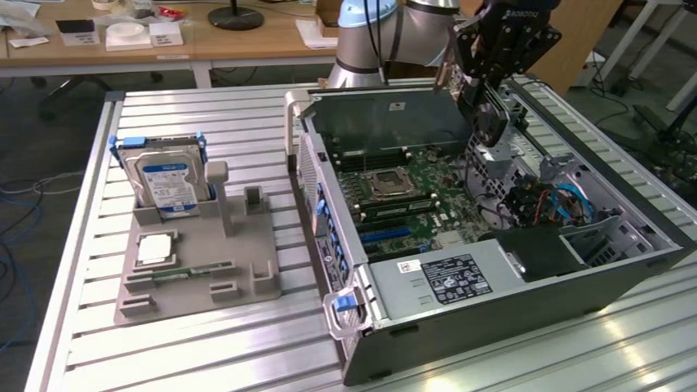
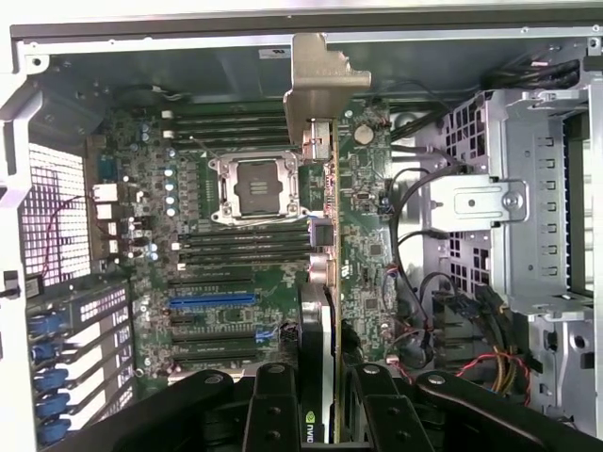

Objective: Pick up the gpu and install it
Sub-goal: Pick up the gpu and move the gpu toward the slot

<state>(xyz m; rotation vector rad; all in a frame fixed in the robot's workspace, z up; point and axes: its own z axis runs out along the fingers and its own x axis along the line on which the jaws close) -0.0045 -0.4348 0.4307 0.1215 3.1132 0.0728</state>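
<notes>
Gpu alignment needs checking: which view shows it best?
The wrist view: the gpu runs edge-on from the gripper to its bracket, over the motherboard. The exterior view shows it as a dark card under the gripper, above the case.

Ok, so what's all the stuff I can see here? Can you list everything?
table: one, silver slats, under everything.
computer case: one, dark grey, lying open on the table.
circuit board: one, green, inside the case.
cables: several, blue and red, inside the case.
holder: one, grey, on the exterior view's left of the case.
hard drive: one, silver with a blue-white label, standing in the holder.
memory stick: one, green, lying in the holder.
graphics card: one, dark, held over the open case.
arm: one, silver-grey, behind the case.
hand: one, black, shut on the graphics card.
</notes>
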